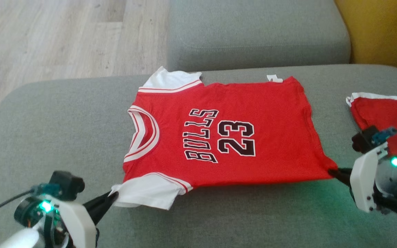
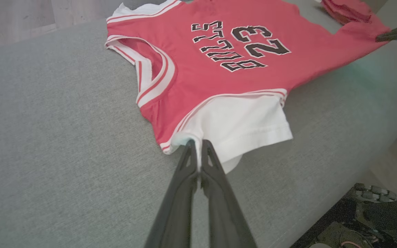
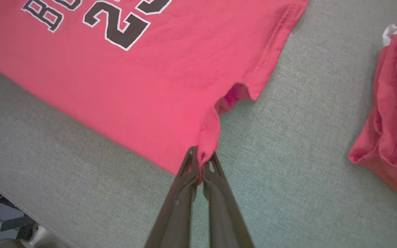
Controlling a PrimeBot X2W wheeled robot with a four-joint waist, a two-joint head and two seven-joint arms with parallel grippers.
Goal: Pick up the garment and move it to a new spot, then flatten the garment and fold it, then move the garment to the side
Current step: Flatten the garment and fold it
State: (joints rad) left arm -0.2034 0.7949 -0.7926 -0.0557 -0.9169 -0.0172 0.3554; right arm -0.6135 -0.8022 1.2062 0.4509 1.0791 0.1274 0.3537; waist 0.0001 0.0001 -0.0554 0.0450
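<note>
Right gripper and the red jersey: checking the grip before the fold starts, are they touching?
Touching. The right wrist view shows the right gripper shut on a bottom corner of the red jersey, with cloth pinched between the jaws.

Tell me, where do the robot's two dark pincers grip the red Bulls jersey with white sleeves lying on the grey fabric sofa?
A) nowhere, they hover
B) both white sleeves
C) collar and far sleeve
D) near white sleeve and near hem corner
D: the left gripper is shut on the near white sleeve of the red Bulls jersey, and the right gripper is shut on its near red hem corner.
</note>
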